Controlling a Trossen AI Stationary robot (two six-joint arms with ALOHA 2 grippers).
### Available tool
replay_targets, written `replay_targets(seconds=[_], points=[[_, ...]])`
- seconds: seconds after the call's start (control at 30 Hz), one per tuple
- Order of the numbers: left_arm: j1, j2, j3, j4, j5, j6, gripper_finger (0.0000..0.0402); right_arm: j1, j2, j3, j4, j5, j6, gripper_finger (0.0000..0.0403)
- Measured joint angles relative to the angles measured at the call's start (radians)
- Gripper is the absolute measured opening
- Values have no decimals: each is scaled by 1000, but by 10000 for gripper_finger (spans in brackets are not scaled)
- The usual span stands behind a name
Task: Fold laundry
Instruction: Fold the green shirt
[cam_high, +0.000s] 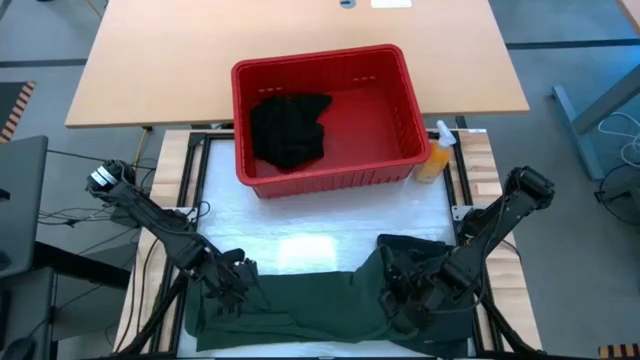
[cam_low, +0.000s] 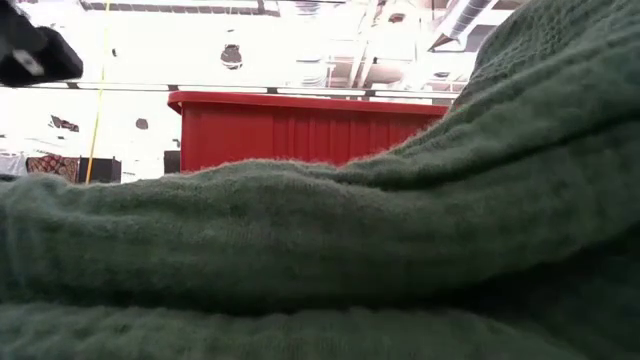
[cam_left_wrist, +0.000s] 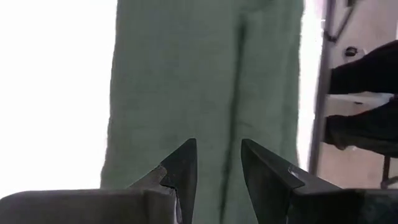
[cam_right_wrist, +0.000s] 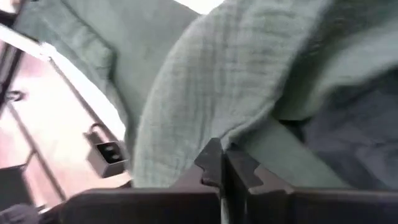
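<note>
Across the near half of the table (cam_high: 300, 245), toward 6 o'clock in the high view: 1 dark green garment (cam_high: 300, 305) spread wide along the front edge, bunched and partly doubled over at its right end, flatter toward the left; so close to the low camera as to fill most of that view with green weave (cam_low: 320, 250). At 12 o'clock of the garment, well apart from it: red basket (cam_high: 325, 115), with 1 black garment (cam_high: 290, 130) crumpled in its left half; just beside the basket's right corner, at about 3 o'clock of it, an orange spray bottle (cam_high: 435, 160).

At about 8 o'clock of the table: left gripper (cam_high: 235, 285), low over the garment's left end, fingers (cam_left_wrist: 180, 171) standing apart with flat cloth showing between them, nothing clamped. At about 4 o'clock: right gripper (cam_high: 405, 290), on the bunched right end, fingers (cam_right_wrist: 211, 165) pressed together at a fold of green cloth; whether any cloth is actually pinched between them, cannot tell.

Step in hand, by judgement: an early fold of the green garment, right end being taken up to lay over the middle. Next move likely calls for confirming the right-hand pinch, then lifting and carrying that end toward 9 o'clock, with the left end held down so the cloth stays flat; black garment not yet folded.
</note>
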Motion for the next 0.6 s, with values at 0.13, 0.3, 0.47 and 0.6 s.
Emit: replay_targets(seconds=[0.13, 0.3, 0.47, 0.6], points=[[5, 0, -112, 136, -4, -24, 112, -16, 0, 42, -5, 2, -29, 19], [5, 0, -305, 284, -40, -155, 112, -48, -1, 124, -199, -21, -18, 18], [5, -5, -418, 315, -74, -265, 112, -86, -1, 156, -376, -218, -15, 18], [5, -6, -436, 316, -108, -253, 110, -126, -1, 156, -346, -325, -83, 25]])
